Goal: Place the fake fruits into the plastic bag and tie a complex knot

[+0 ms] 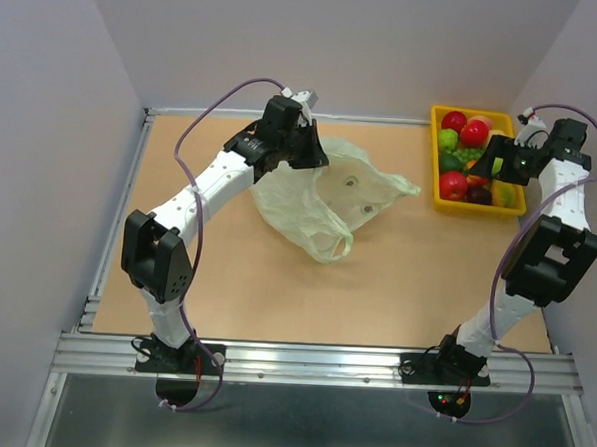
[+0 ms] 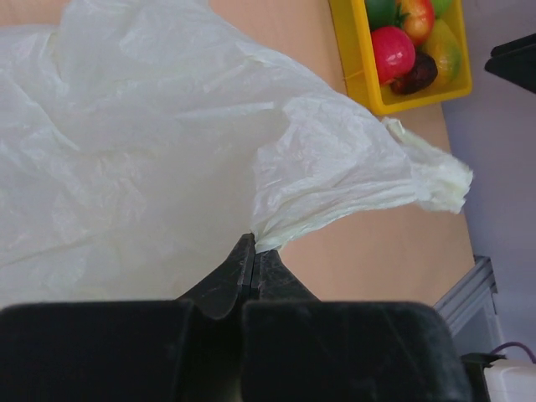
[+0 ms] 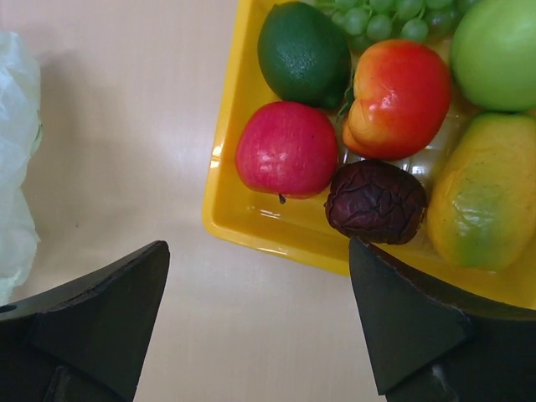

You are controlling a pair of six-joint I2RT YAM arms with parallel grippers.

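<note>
**Pale-green plastic bag pinched by left gripper, fake fruits all in yellow tray**

- left gripper: jaws clamped flat together on a gathered fold at the bag's edge, clear in the left wrist view. Film fans out up and left from the pinch. One twisted end of the bag sticks out to the right, toward the tray
- bag: crumpled on the wooden table, far-centre area. A narrow lobe trails toward the arm bases. Can't make out the mouth from the top view. Bag and tray are apart, with bare table between them
- right gripper: jaws spread wide, gripping nothing, over the tray's corner nearest the bag. One finger is over bare table, the other over the tray. Height above the tray: can't tell
- tray: far right corner of the table
- tray contents, right wrist view:
  - red apple against the tray wall
  - dark green lime just beside it
  - red-orange peach touching the apple
  - wrinkled dark brown fruit between the apple and a yellow-green mango
  - green apple at the top right corner of the view
  - green grapes along its top edge
</note>
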